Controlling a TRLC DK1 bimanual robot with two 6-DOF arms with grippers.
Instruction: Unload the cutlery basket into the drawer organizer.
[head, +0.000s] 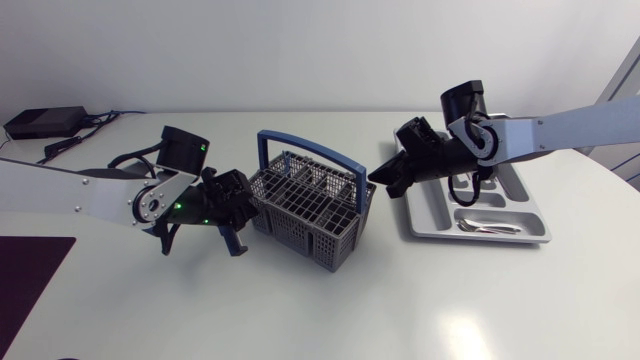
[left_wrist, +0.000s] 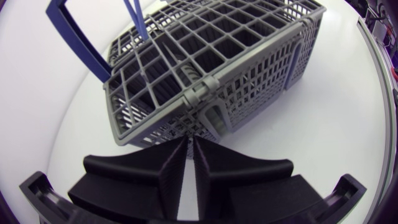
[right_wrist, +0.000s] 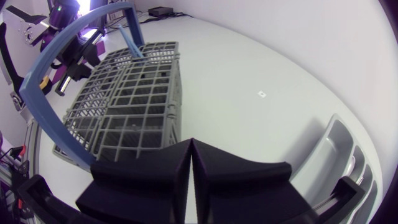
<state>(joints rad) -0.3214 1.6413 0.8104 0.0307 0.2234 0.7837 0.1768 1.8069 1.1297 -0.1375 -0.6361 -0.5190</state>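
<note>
The grey mesh cutlery basket (head: 310, 205) with a blue handle (head: 310, 148) stands mid-table; a thin light-blue utensil shows in its cells. My left gripper (head: 247, 205) is at its left wall. In the left wrist view that gripper (left_wrist: 190, 142) has its fingers almost together, the basket (left_wrist: 211, 68) just beyond them. My right gripper (head: 378, 180) hovers shut and empty between the basket and the grey drawer organizer (head: 430, 225). From the right wrist its gripper (right_wrist: 191, 144) has the basket (right_wrist: 124, 99) just ahead and the organizer (right_wrist: 339, 149) beside it. Some cutlery (head: 490, 228) lies in the organizer's front compartment.
A black box with cables (head: 45, 122) sits at the table's back left. A dark mat (head: 30, 270) covers the front left corner. My right arm's links lie over the organizer's back half.
</note>
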